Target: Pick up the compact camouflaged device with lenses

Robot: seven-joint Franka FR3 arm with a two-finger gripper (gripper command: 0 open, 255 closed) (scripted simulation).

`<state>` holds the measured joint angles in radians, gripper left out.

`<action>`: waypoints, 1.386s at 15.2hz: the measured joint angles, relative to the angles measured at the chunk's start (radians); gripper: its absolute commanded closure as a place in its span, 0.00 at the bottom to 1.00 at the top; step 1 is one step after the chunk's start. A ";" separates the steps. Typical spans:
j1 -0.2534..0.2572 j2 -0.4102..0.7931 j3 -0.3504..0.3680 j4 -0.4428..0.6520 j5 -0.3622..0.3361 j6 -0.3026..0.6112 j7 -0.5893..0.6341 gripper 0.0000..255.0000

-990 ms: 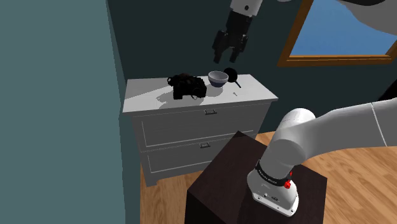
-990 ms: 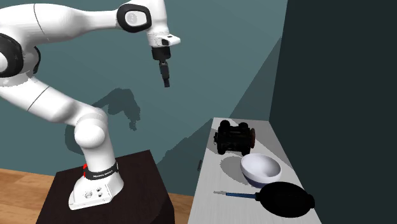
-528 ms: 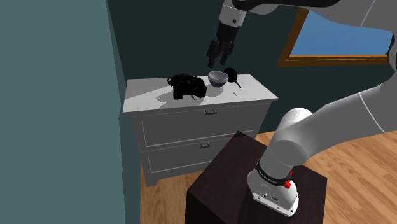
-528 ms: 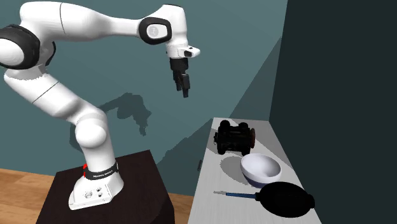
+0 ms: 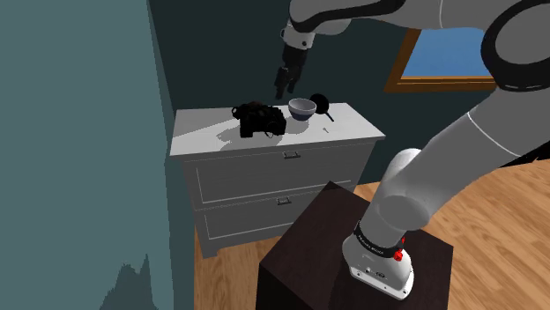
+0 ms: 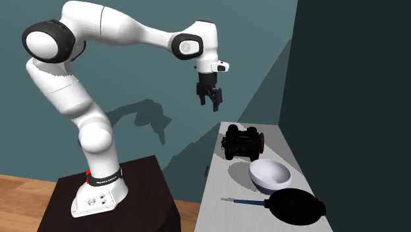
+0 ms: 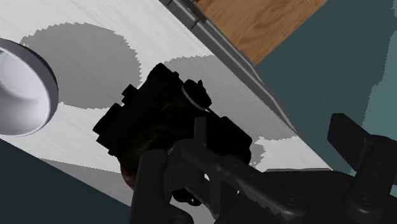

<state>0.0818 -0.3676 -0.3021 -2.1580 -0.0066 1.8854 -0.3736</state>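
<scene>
Smooth white dresser top [image 5: 353,129] under boxy black device [image 5: 260,121], spread-fingered tool [image 6: 211,103] higher up.

We see uneven, directional light. The pale worktop [image 5: 353,129] is the brightest surface, while the device [image 5: 258,120] reads almost black, its pattern lost. The arm [image 6: 118,29] throws a grey shadow [image 6: 141,113] on the teal wall [image 6: 263,33]. In the wrist view, round shadows with stepped edges lie beside the bowl [image 7: 19,89] and around the device.
</scene>
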 measured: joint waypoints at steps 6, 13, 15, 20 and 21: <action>0.032 0.236 -0.057 0.153 0.047 0.068 -0.217 0.00; 0.021 0.533 -0.072 0.372 0.139 0.123 -0.467 0.00; 0.012 0.626 -0.060 0.463 0.164 0.120 -0.520 0.00; -0.023 0.811 -0.029 0.666 0.197 0.098 -0.643 0.00; -0.024 0.825 -0.025 0.671 0.199 0.107 -0.651 0.00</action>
<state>0.0575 0.4572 -0.3268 -1.4873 0.1924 1.9925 -1.0249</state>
